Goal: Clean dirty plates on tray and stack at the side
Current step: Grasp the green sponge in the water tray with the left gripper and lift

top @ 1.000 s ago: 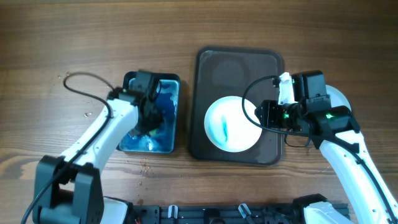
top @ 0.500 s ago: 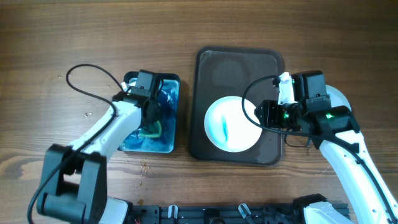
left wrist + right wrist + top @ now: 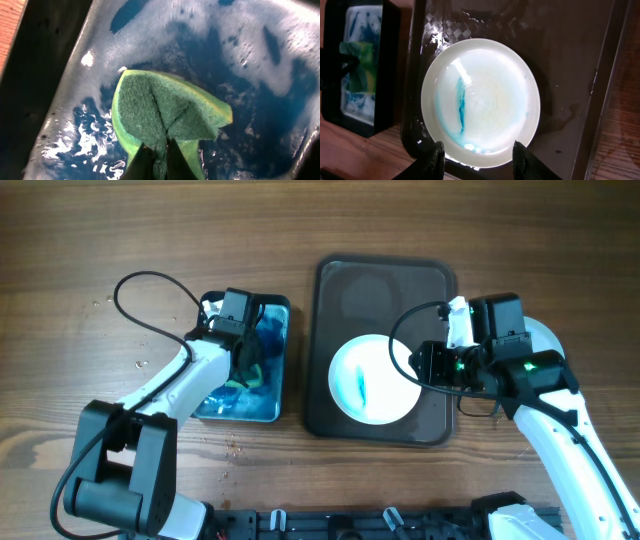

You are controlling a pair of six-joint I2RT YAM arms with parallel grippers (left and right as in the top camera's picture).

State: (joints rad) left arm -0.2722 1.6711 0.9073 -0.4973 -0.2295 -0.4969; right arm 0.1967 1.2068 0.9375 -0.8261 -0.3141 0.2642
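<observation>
From my feed I saw a brown wooden worktop (image 3: 100,240), its grain running side to side with darker streaks and a paler patch near the front left corner. The light fell evenly from above, without hard shadows. A few small water droplets (image 3: 140,365) glistened on the bare wood at the left.

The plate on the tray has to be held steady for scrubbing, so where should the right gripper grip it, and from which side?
Probably the rim of the plate nearest the right arm, from that side. The plate lies flat on the tray, so only its thin raised edge offers a pinch, and the open right gripper hovers well above that edge.
</observation>
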